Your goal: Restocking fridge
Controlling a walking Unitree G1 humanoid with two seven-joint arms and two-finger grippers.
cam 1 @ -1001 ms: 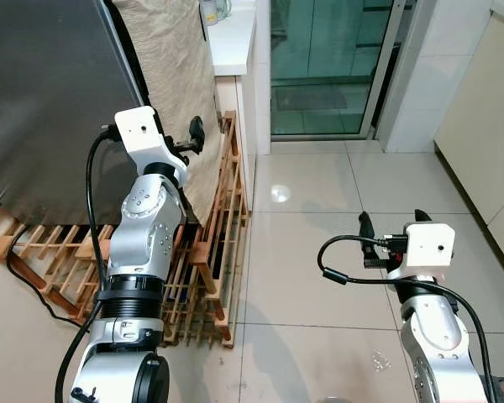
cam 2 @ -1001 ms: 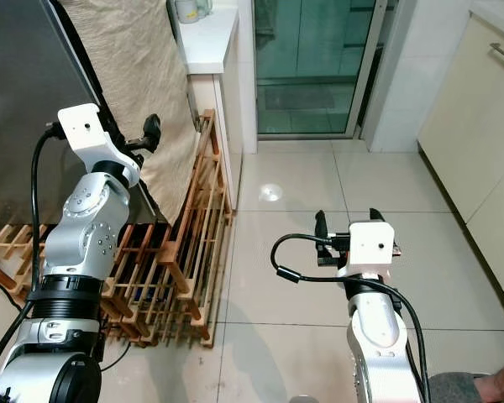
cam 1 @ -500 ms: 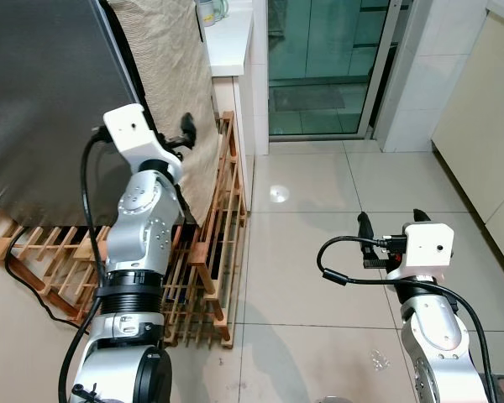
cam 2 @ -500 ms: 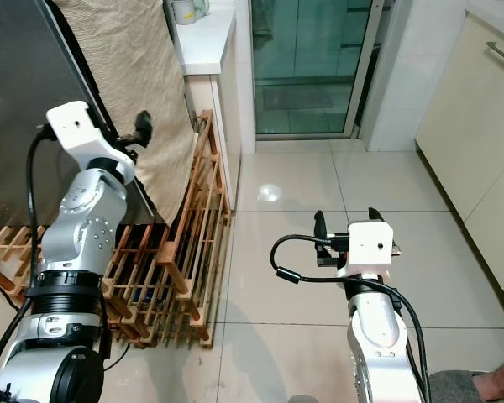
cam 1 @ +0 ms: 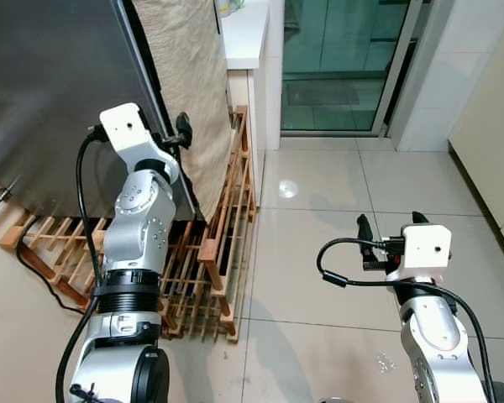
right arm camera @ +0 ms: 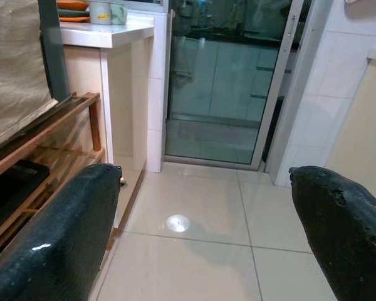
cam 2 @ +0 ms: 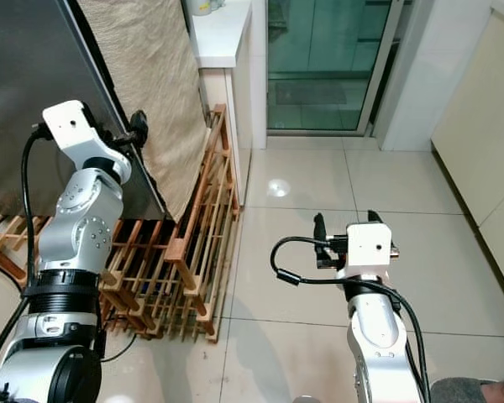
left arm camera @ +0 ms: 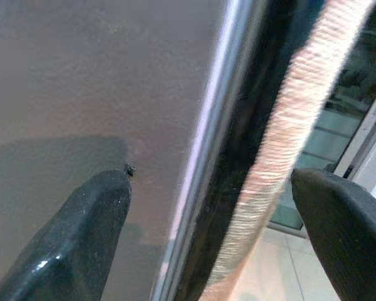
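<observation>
Reaching the left gripper (left arm camera: 207, 207), fingers apart, astride the fridge door (cam 1: 50, 92) edge, apparently to pull it open next, right gripper (right arm camera: 200, 232) idle and spread.

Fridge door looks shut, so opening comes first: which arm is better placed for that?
Left, probably. The left end effector is raised at the fridge door edge, open fingers straddling it in the wrist view. The right end effector hovers over floor tiles, away from the fridge.
</observation>
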